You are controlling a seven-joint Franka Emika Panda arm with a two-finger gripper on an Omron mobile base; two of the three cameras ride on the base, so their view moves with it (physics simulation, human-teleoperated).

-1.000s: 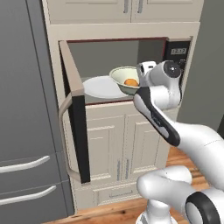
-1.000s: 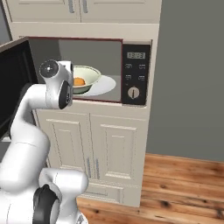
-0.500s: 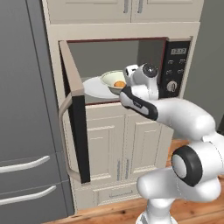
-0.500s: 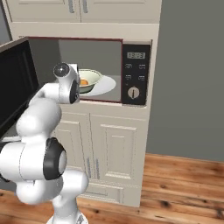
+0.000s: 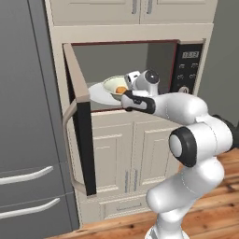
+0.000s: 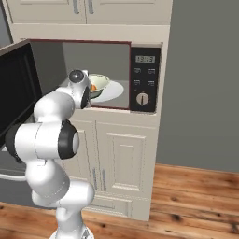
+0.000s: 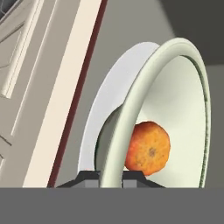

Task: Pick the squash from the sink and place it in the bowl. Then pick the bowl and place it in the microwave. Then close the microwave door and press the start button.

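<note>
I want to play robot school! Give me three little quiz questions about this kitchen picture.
1. True or false: the microwave door is shut.
2. What lies inside the bowl?
3. The bowl sits on: A) the floor, B) the white plate in the microwave, C) the fridge.

Key: 1 false, it stands open. 2 the squash. 3 B.

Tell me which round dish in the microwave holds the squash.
The deeper greenish bowl holds the squash. The flat white plate only sits under the bowl.
</note>
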